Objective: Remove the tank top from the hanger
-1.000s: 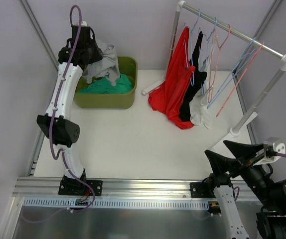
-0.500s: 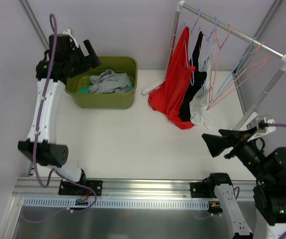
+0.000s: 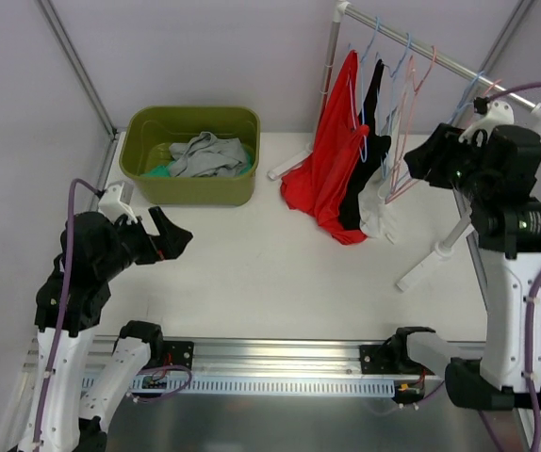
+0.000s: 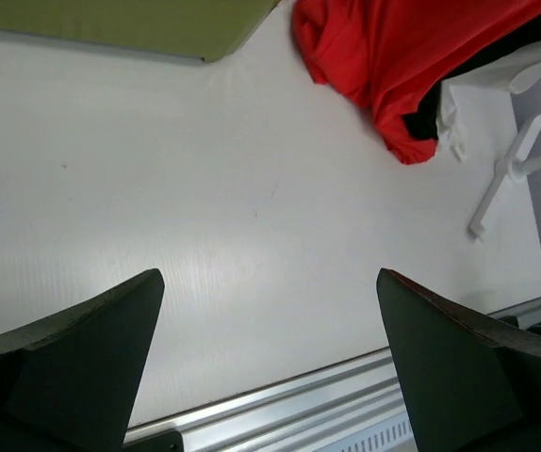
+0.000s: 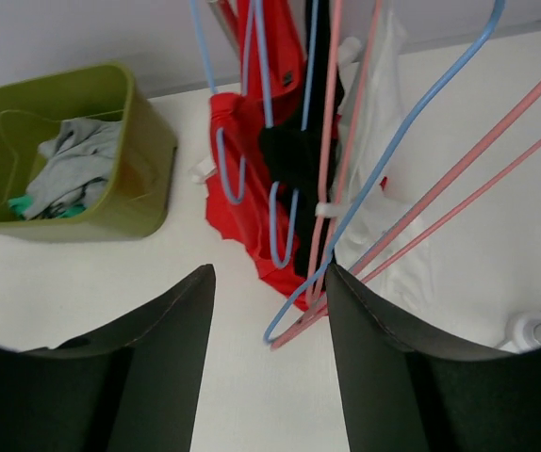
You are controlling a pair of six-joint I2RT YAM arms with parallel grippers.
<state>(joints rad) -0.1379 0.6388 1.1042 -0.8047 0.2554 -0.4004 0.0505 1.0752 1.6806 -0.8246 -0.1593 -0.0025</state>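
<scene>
A red tank top (image 3: 332, 160) hangs on a blue hanger at the left end of the rack (image 3: 440, 58), its hem bunched on the table. A black top (image 3: 369, 141) and a white one (image 3: 381, 202) hang beside it. My right gripper (image 3: 419, 162) is open and empty, high up beside the rack's several empty pink and blue hangers (image 3: 426, 141). In the right wrist view the lower ends of these hangers (image 5: 294, 325) lie between the open gripper's (image 5: 269, 273) fingers, with the red top (image 5: 242, 169) beyond. My left gripper (image 3: 172, 235) is open and empty over the table at the front left.
A green bin (image 3: 195, 193) at the back left holds a grey garment (image 3: 204, 153) over a teal one. The rack's white foot (image 3: 421, 268) stands on the table at the right. The left wrist view shows its gripper (image 4: 269, 275), bare table, the red top (image 4: 393, 66) and the front rail.
My left gripper let the grey garment go into the bin and drew back to the front left. My right arm moved back from the front right to the rack's hangers.
</scene>
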